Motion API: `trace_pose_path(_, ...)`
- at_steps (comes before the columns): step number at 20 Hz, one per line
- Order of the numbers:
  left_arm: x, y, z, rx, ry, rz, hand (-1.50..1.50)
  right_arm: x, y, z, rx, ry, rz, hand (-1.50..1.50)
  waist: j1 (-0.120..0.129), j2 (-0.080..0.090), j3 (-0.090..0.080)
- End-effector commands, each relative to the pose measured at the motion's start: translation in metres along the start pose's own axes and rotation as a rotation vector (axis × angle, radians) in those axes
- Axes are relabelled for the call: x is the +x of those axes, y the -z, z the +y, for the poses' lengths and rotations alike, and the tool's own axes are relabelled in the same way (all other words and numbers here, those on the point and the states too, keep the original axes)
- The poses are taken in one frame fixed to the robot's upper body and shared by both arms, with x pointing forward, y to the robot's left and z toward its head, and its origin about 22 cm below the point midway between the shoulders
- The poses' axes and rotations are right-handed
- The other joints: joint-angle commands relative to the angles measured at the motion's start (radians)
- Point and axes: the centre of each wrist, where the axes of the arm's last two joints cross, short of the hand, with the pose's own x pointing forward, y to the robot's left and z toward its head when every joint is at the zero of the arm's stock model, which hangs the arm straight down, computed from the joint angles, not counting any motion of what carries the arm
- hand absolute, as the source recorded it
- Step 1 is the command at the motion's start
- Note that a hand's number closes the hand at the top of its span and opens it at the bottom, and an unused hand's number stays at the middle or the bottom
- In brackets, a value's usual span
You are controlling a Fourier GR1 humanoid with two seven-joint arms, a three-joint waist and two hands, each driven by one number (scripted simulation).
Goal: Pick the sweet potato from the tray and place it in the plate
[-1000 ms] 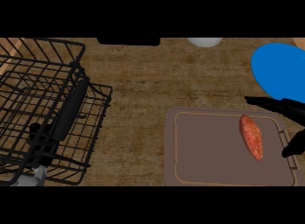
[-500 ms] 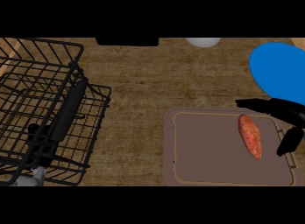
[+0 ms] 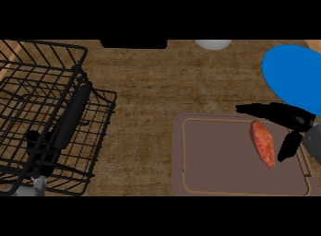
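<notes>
A: Where is the potato [image 3: 262,143] lying?

B: On the tray [image 3: 217,161], toward its right side, running lengthwise. The blue plate [image 3: 300,85] is sitting beyond the tray's far right corner on the bench [image 3: 177,78].

A: Right hand [image 3: 289,120]?

B: Spreading around the potato, fingers over its far end, thumb hanging down its right side; not pinching it.

A: Left hand [image 3: 40,147]?

B: Showing low inside the wire rack [image 3: 27,92]; cannot tell its fingers.

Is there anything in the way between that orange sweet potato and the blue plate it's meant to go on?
Nothing visible blocks it. The sweet potato lies on the tray, the right hand spread around it. The blue plate sits just beyond, with only bare counter between.
</notes>
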Motion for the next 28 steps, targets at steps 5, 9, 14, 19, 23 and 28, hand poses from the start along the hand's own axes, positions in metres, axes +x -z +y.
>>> trace_pose_path(5,0.060,0.021,0.010,0.022,-0.015,-0.106,0.00,0.004,0.016,0.024,0.103,-0.054,-0.024,-1.50,-0.016,-0.012,0.017)
trace_pose_path(9,0.046,0.027,0.006,0.032,-0.027,-0.102,0.00,0.015,0.032,0.023,0.161,-0.097,-0.126,1.50,-0.018,-0.008,0.017)
trace_pose_path(14,0.052,0.027,0.001,0.023,-0.027,-0.117,0.00,0.010,0.031,0.037,0.121,-0.048,-0.137,1.50,-0.017,-0.007,0.017)
trace_pose_path(19,0.044,0.015,0.005,0.028,-0.027,-0.097,0.00,0.023,0.061,0.018,-0.048,0.067,0.088,1.50,-0.015,-0.014,0.016)
trace_pose_path(23,0.044,0.019,-0.005,0.018,-0.027,-0.099,0.00,0.046,0.104,-0.003,-0.225,0.158,0.303,1.50,-0.009,-0.008,0.016)
trace_pose_path(28,0.038,0.019,0.004,0.043,-0.022,-0.086,0.00,0.069,0.116,-0.031,-0.535,-0.014,0.404,1.50,-0.026,-0.014,0.016)
